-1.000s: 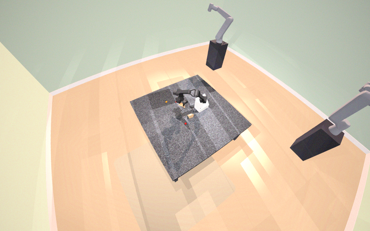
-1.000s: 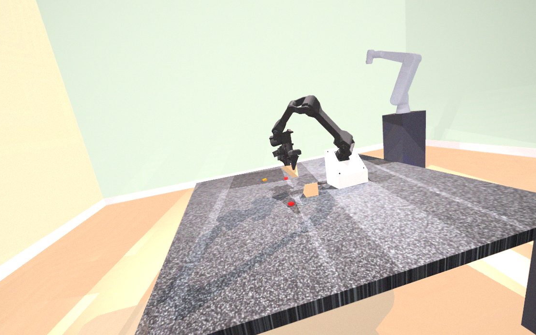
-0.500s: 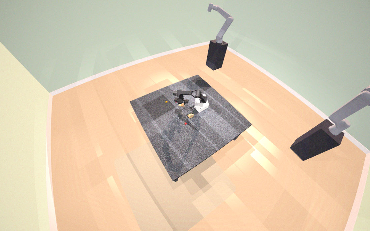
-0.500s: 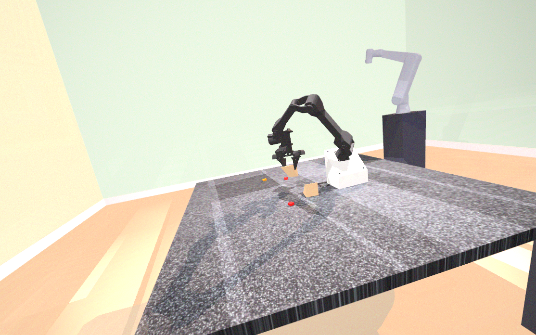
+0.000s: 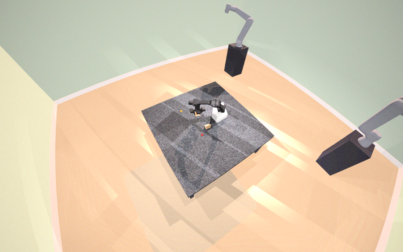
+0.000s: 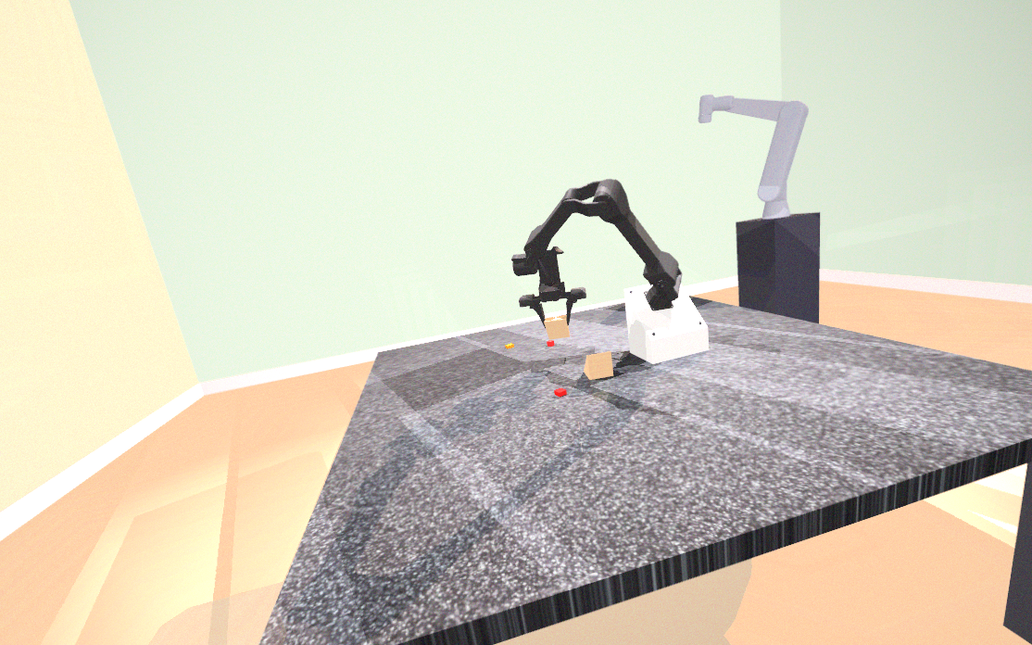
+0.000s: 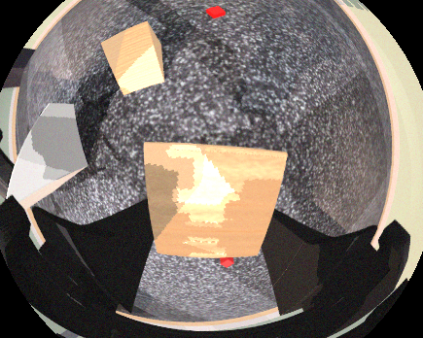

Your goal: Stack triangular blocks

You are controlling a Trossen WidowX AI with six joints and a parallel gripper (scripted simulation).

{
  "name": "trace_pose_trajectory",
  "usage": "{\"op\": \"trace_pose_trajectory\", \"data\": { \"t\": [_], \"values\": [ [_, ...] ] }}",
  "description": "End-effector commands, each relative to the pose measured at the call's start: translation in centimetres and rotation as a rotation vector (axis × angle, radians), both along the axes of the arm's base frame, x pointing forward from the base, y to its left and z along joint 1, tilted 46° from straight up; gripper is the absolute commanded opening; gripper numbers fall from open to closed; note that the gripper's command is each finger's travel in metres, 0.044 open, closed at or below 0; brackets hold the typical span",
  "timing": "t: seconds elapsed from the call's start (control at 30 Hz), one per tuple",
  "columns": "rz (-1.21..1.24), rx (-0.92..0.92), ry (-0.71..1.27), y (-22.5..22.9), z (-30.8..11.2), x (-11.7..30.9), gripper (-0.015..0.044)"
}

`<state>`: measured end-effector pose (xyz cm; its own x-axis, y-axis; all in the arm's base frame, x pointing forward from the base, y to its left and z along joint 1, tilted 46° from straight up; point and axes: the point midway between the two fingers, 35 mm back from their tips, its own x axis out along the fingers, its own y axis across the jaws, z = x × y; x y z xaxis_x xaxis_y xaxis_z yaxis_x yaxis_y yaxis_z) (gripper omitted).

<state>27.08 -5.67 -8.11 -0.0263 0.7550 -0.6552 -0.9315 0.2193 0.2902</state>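
Observation:
One wooden triangular block is held above the table by its two ends. My gripper is shut on it, a finger at each side, pointing down. The other wooden triangular block rests on the dark speckled table. It stands apart from the held block, toward the upper left in the wrist view. The held block's underside is hidden in the wrist view.
A red piece lies near the resting block. Another red piece lies beyond the held block. A yellow piece lies farther left. The white arm base stands near the resting block.

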Motion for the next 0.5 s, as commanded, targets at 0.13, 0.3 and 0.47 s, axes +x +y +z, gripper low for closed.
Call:
{"op": "trace_pose_trajectory", "data": {
  "t": [0.13, 0.3, 0.47],
  "values": [
    [0.166, -0.059, -0.182, -0.2, 0.4, 0.4, 0.0],
    [0.17, -0.06, -0.185, -0.2, 0.4, 0.4, 0.0],
    [0.17, -0.059, -0.185, -0.1, 1.5, 0.1, 0.0]
  ]
}}
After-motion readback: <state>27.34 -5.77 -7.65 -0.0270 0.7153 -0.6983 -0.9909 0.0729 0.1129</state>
